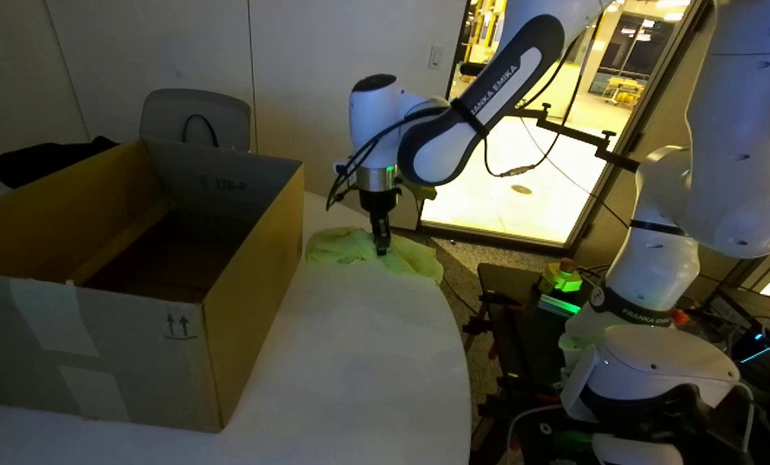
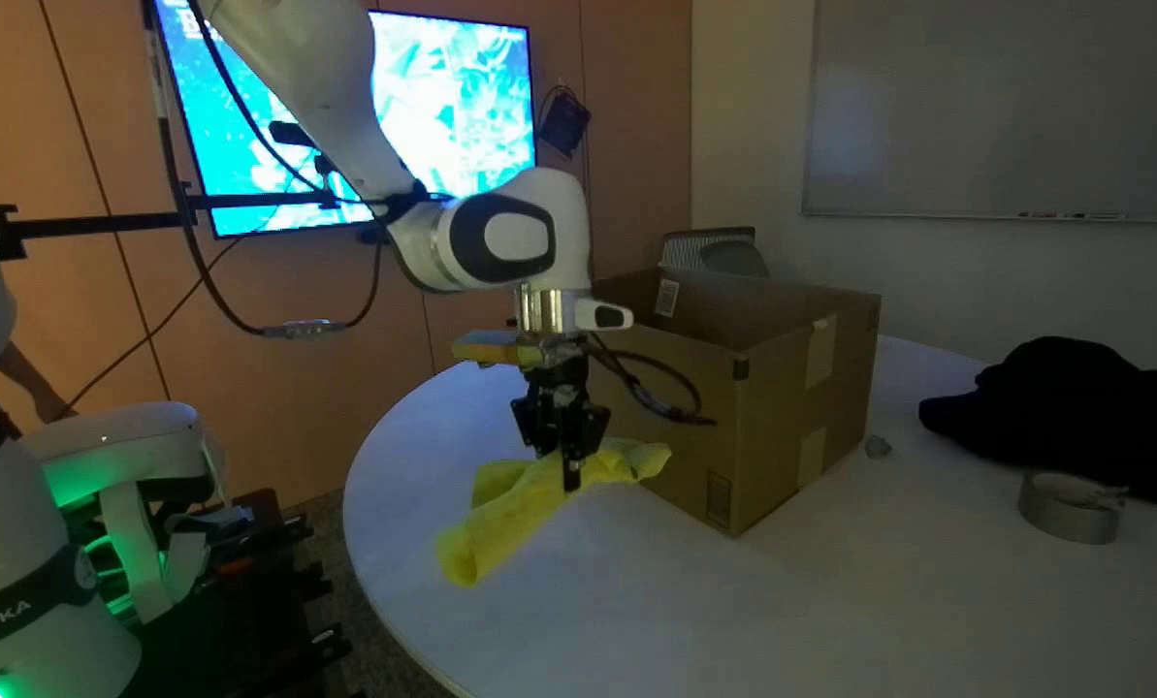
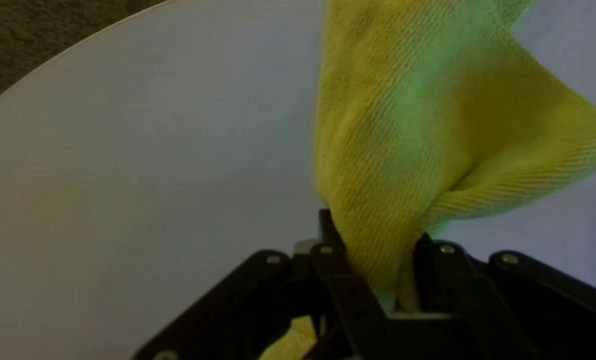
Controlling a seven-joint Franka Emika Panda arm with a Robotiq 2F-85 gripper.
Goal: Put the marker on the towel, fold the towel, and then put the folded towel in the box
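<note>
The yellow-green towel (image 1: 417,258) hangs bunched in a long strip from my gripper over the table beside the box. In an exterior view (image 2: 505,514) it runs out on both sides of my gripper (image 2: 566,470). In the wrist view my gripper (image 3: 375,231) has its two black fingers pressed against a gathered part of the towel (image 3: 377,125), which rises between them. The gripper (image 1: 382,247) points nearly straight down, well above the table. The large brown cardboard box (image 1: 259,284) stands open beside it, also seen from its far side (image 2: 690,407). The marker is hidden or out of view.
The white round table (image 1: 359,368) has its curved edge near the towel. A roll of tape (image 2: 1071,509), a small grey lump (image 2: 878,447) and black cloth (image 2: 1073,407) lie beyond the box. A grey chair (image 1: 194,116) stands behind it.
</note>
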